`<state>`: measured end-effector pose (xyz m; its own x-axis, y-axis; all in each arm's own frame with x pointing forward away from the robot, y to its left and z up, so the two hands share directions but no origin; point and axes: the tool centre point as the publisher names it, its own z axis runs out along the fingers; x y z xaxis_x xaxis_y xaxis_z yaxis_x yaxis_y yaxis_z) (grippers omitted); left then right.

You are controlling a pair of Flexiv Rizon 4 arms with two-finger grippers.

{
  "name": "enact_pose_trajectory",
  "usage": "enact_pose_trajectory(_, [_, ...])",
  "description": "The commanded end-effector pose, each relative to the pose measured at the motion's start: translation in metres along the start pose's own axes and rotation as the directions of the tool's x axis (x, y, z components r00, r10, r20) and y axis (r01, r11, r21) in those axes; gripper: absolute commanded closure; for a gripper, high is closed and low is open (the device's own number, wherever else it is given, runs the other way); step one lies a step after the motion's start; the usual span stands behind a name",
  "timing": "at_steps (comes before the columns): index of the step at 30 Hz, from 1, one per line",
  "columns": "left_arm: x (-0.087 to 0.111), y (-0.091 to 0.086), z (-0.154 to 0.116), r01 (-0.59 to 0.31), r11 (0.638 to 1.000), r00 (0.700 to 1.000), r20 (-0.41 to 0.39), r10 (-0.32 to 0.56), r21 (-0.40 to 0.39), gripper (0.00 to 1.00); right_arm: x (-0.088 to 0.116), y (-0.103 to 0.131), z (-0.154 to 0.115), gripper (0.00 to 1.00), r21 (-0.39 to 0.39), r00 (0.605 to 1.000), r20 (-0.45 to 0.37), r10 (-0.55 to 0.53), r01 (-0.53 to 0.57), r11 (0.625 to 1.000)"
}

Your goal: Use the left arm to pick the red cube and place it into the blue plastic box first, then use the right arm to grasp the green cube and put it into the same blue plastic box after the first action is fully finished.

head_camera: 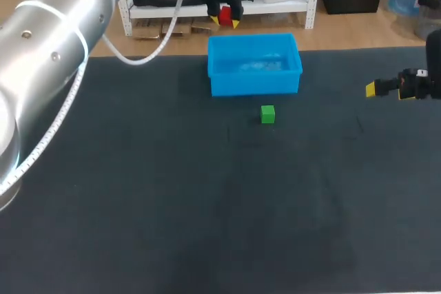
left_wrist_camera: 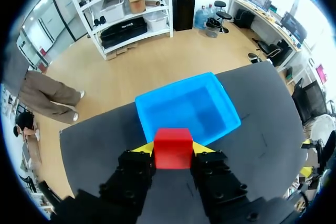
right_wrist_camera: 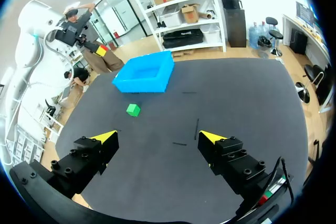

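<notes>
**Red cube held in left gripper over table; green cube on table near box**

Clock directions are read in the head view, with 12 o'clock pointing away from the robot.

1. Left arm (head_camera: 55,46) comes in from the 9 o'clock side. The left gripper (left_wrist_camera: 172,149) is closed on the red cube (left_wrist_camera: 172,148), with one yellow tip pressed to each side face. The fingers stand one cube-width apart.
2. In the left wrist view the red cube is upright and level between the tips. The box (left_wrist_camera: 157,109) lies just ahead of the gripper at 12 o'clock, its open side up. The cube is not in the box.
3. In the head view the same gripper and cube show near the box's 11 o'clock corner, raised clear of the table (head_camera: 138,170).
4. The box sits at the table's 12 o'clock edge, close to the middle.
5. The green cube (head_camera: 268,113) rests on the table just off the box's near wall, at the box's 6 o'clock. It does not touch the box.
6. The right gripper (right_wrist_camera: 157,137) is at the table's 3 o'clock side, well apart from box and green cube. Its fingers are spread wide and hold nothing.
7. In the right wrist view the green cube lies ahead of the right gripper, at about its 11 o'clock, with the box beyond it
</notes>
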<state>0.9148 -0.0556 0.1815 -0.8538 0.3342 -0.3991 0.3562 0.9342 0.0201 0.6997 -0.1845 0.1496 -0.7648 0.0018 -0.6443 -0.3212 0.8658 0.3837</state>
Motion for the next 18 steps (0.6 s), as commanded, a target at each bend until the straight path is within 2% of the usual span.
enact_pose_trajectory(1, [-0.016,0.001,0.007,-0.006,1.000,0.995,-0.101,0.007,0.005,1.00,0.000,0.000,0.000,0.00,0.001,1.000,-0.001,0.000,0.000,1.000])
enact_pose_trajectory(18, [-0.035,-0.003,0.020,-0.044,0.999,0.994,-0.098,0.046,0.028,1.00,0.000,0.000,0.000,0.00,0.001,1.000,-0.001,0.000,0.000,1.000])
